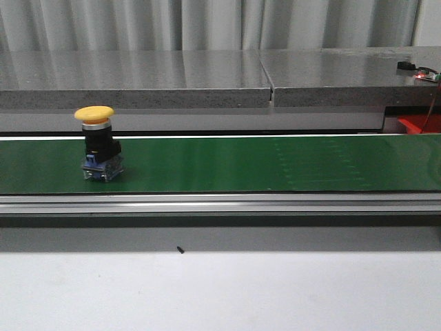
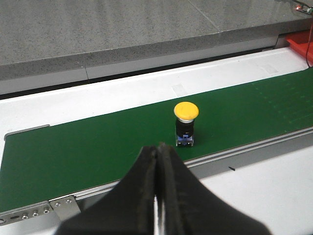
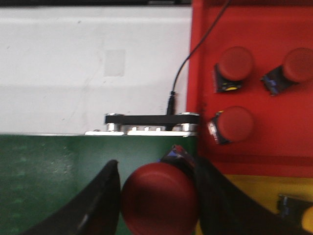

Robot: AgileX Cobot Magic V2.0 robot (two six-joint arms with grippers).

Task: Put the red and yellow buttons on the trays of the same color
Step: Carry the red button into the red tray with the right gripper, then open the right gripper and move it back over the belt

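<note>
A long green conveyor belt (image 1: 275,165) runs across the white surface (image 1: 220,289), with a grey stone ledge (image 1: 138,79) and pale curtains (image 1: 207,24) behind. A yellow button (image 1: 97,141) stands upright on the belt toward the left end. The left gripper (image 2: 156,161) hovers high up, well back from it, its fingers pressed together and holding nothing. Over at the belt's far end, the right gripper (image 3: 159,196) is clenched around a red button (image 3: 159,198), right beside the red tray (image 3: 254,58), where three more red buttons (image 3: 234,63) lie.
</note>
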